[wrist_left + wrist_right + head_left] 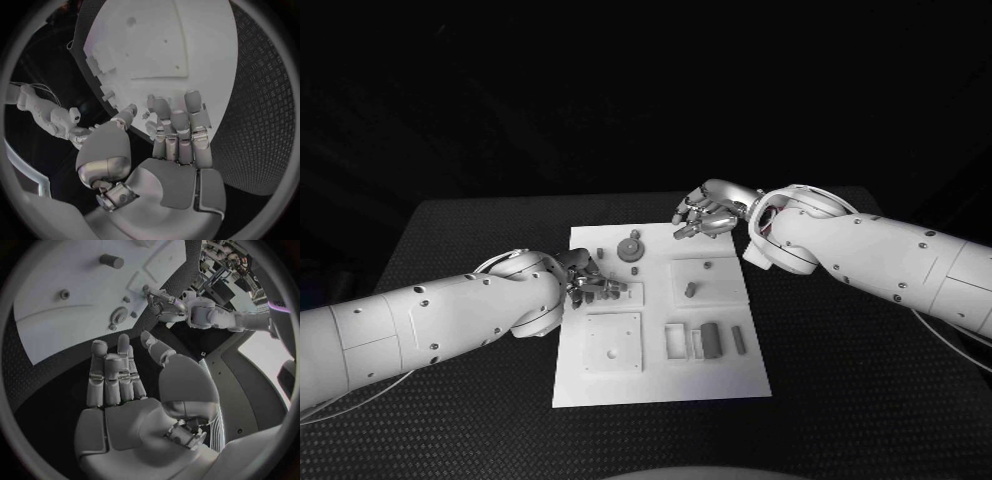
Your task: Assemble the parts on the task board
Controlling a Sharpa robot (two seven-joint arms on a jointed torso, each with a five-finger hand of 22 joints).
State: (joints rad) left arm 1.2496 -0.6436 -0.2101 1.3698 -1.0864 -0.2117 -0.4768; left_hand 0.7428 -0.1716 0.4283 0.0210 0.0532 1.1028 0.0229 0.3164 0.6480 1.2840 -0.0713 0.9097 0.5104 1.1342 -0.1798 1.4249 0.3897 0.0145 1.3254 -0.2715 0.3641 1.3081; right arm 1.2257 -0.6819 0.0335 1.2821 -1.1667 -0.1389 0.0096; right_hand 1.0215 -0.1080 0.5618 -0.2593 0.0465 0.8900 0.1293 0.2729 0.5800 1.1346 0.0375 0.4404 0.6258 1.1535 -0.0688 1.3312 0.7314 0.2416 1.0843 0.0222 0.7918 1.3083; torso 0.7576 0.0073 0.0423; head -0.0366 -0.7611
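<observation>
Black table (pixel 473 330) under everything, textured, dark all round. At its centre, the white task board (pixel 661 385), long side running from 12 to 6 o'clock in the head view, carrying raised square plates and shallow recesses.

Left arm (pixel 416 320) reaching in from 8 o'clock, right arm (pixel 891 255) from 3 o'clock. Left hand (pixel 586 280) poised over the board's left edge, roughly at 9 o'clock of the board's middle; fingers (pixel 178 125) extended side by side and slightly bent in the left wrist view, thumb apart, nothing gripped: released. Right hand (pixel 707 215) hovering at the board's far right corner, about 1 o'clock from the board's centre; fingers (pixel 115 372) straight and loosely together in the right wrist view, thumb spread, palm bare: also released, holding nothing.

Grey parts resting on the board. Rectangular frame (pixel 676 341) and upright block (pixel 710 338) side by side at 5 o'clock of the board's centre, with a thin bar (pixel 737 339) just beside them. Round geared piece (pixel 630 248) near the far edge at 11 o'clock. Short peg (pixel 689 289) standing on the right-hand square plate. Small post (pixel 599 253) just at 9 o'clock of the geared piece.
</observation>
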